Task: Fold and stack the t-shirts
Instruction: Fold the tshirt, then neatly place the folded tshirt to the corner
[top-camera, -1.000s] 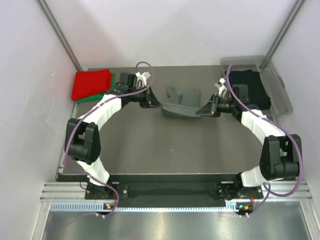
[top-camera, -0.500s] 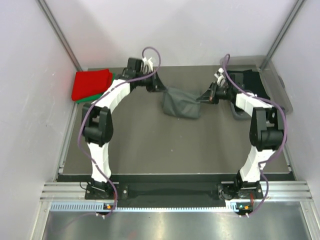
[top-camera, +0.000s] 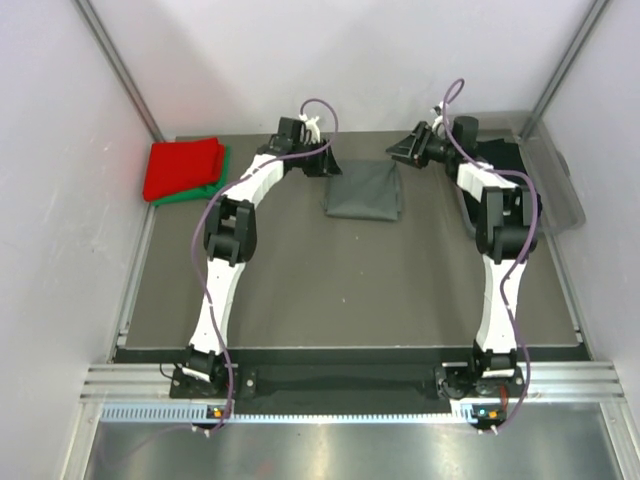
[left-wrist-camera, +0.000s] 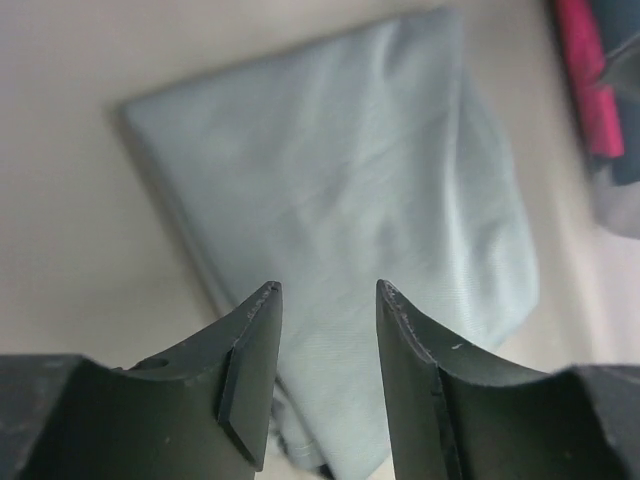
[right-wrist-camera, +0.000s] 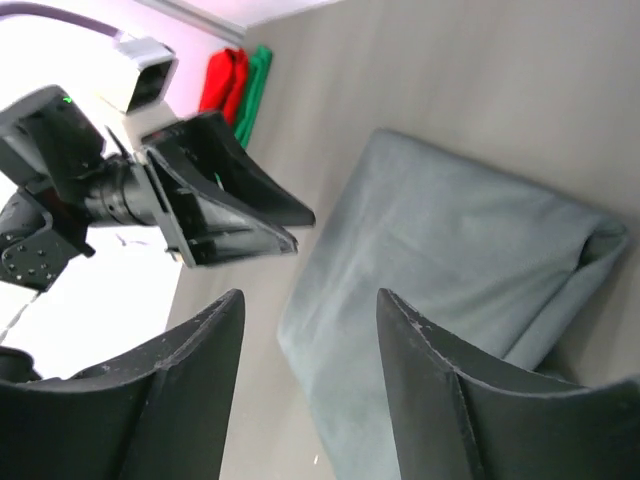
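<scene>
A dark grey t-shirt (top-camera: 365, 190) lies folded in a flat rectangle at the far middle of the table. My left gripper (top-camera: 325, 165) hovers at its far left corner, open and holding nothing. My right gripper (top-camera: 400, 152) hovers at its far right corner, also open and holding nothing. In the left wrist view the grey t-shirt (left-wrist-camera: 340, 200) lies below the parted left gripper (left-wrist-camera: 327, 288). The right wrist view shows the same shirt (right-wrist-camera: 450, 270) under the parted right gripper (right-wrist-camera: 310, 295). A folded red t-shirt (top-camera: 183, 167) rests on a green t-shirt (top-camera: 215, 186) at the far left. A black t-shirt (top-camera: 522, 172) sits in the tub.
A clear plastic tub (top-camera: 560, 195) stands at the far right corner, with the right arm stretched along its left side. Metal posts and white walls close in the table at the back and sides.
Both grippers carried the hanging grey t-shirt toward the far edge and laid it down folded. Both then opened and let it go.
</scene>
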